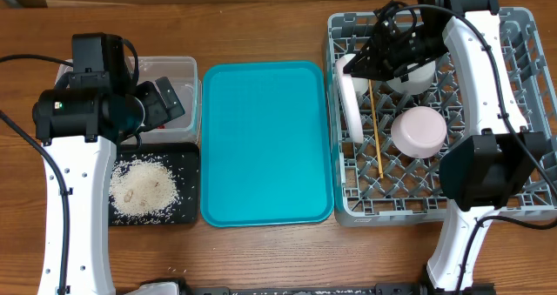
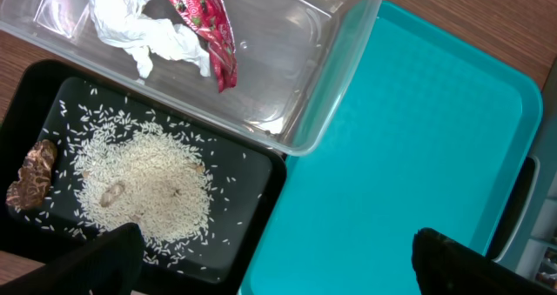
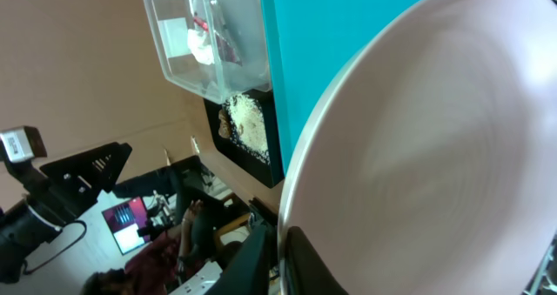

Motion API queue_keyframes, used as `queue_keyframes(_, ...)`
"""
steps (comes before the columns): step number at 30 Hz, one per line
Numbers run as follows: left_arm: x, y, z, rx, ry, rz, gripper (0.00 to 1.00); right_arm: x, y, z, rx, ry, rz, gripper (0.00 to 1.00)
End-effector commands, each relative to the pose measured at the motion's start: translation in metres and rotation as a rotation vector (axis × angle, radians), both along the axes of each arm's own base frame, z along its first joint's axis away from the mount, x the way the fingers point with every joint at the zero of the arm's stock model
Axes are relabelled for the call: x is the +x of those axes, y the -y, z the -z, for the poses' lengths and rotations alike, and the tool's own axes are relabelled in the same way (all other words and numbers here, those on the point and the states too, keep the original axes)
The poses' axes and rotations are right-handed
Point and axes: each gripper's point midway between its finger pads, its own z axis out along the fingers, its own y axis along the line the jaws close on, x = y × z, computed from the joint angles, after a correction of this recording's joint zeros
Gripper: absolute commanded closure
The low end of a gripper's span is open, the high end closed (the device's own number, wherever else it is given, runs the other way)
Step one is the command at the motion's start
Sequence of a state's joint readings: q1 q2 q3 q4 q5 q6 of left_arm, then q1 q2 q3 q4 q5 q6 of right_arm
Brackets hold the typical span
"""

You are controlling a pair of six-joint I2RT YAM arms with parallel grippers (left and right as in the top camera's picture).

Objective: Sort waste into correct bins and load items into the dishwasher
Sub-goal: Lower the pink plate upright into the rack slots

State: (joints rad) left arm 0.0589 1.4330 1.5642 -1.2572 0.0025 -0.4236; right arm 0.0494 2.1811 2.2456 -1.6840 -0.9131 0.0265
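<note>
1. First, nearest the robot on the left of the wooden surface, the shallow black tray is seen. Loose white rice is heaped in it, and a brown food bit lies beside the heap, inside the same tray.
2. Above the line where this tray meets the tub behind it, the left gripper is held. Its fingers are spread wide and nothing is held between them.
3. Just behind the black tray and touching it, the clear tub is placed. A crumpled white tissue and a crumpled red foil wrapper lie side by side on its floor.
4. In the middle of the surface, between the two bins and the rack, the flat teal tray is laid.
5. On the right, the grey dish rack is found. A pinkish bowl is set near its middle, and the thin wooden chopsticks are laid lengthwise just left of that bowl.
6. Left of the chopsticks, the pale-pink plate is stood on edge among the pegs.
7. Farther back, a white bowl is seen in the rack, partly hidden.
8. At the plate's far end, the right gripper is set. Its fingers are drawn narrow, with the plate's rim clasped between them.
</note>
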Motion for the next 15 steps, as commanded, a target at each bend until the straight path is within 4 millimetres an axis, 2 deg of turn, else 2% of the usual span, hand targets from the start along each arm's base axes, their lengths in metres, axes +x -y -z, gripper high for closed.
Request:
queue_keyframes(1, 0.001, -0.004, -0.004, 0.011, 0.011, -0.013, 0.00, -0.003, 0.001, -0.011, -0.005, 0.043, -0.003, 0.86)
queue_keyframes(4, 0.001, -0.004, -0.004, 0.011, 0.011, -0.013, 0.00, -0.003, 0.002, -0.010, -0.014, 0.043, -0.002, 0.79)
queue_keyframes(7, 0.001, -0.004, -0.004, 0.011, 0.011, -0.013, 0.00, 0.000, 0.004, -0.010, -0.013, 0.048, 0.005, 0.76)
queue_keyframes(12, 0.001, -0.004, -0.004, 0.011, 0.010, -0.013, 0.00, 0.013, 0.020, -0.011, -0.014, 0.084, 0.051, 0.72)
queue_keyframes(15, 0.001, -0.004, -0.004, 0.011, 0.011, -0.013, 0.00, 0.017, 0.031, -0.003, -0.071, 0.090, 0.067, 0.71)
